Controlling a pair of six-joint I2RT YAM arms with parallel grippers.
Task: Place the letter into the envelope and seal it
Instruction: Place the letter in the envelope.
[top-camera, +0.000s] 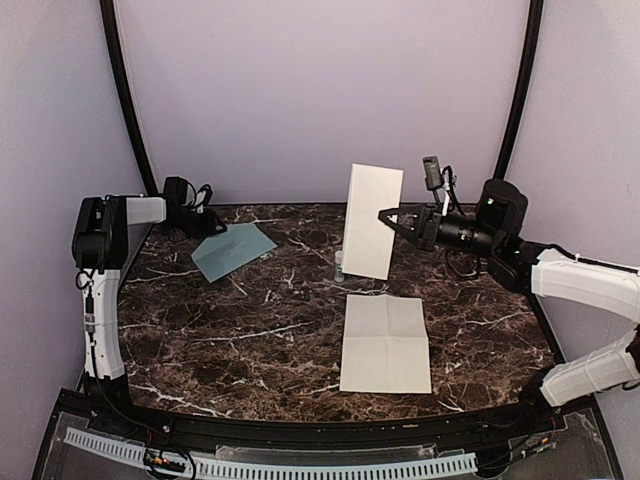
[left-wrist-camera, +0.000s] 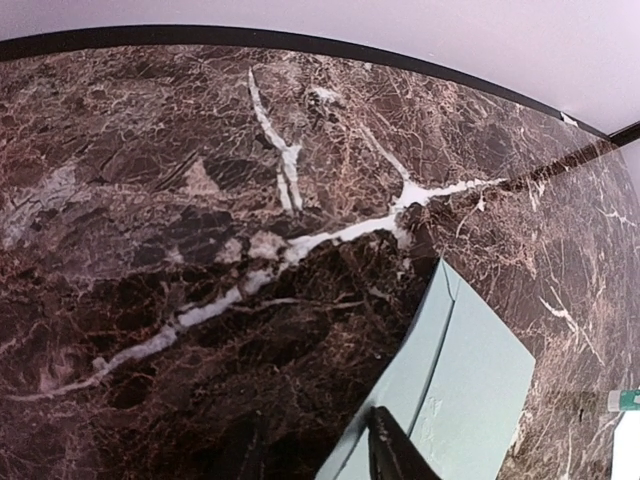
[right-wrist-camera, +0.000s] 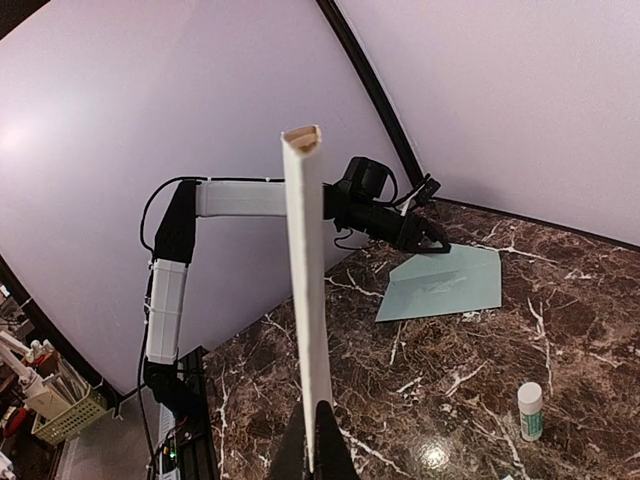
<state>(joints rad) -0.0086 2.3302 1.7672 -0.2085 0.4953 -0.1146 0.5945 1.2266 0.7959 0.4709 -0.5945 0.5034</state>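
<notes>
Lying flat, envelope (right-wrist-camera: 447, 285) - corner at left claw (right-wrist-camera: 436, 243).

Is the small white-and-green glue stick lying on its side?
No, the small white-and-green glue stick stands upright on the dark marble tabletop.

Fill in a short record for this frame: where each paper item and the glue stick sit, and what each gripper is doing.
left gripper: low at the envelope's corner; grip unclear
right gripper: shut on the folded letter, holding it upright above the table
envelope: flat on the table, far left
paper sheet: lying flat, creased, near right of centre
glue stick: standing on the table beside the raised letter
stage: letter not yet in the envelope
</notes>
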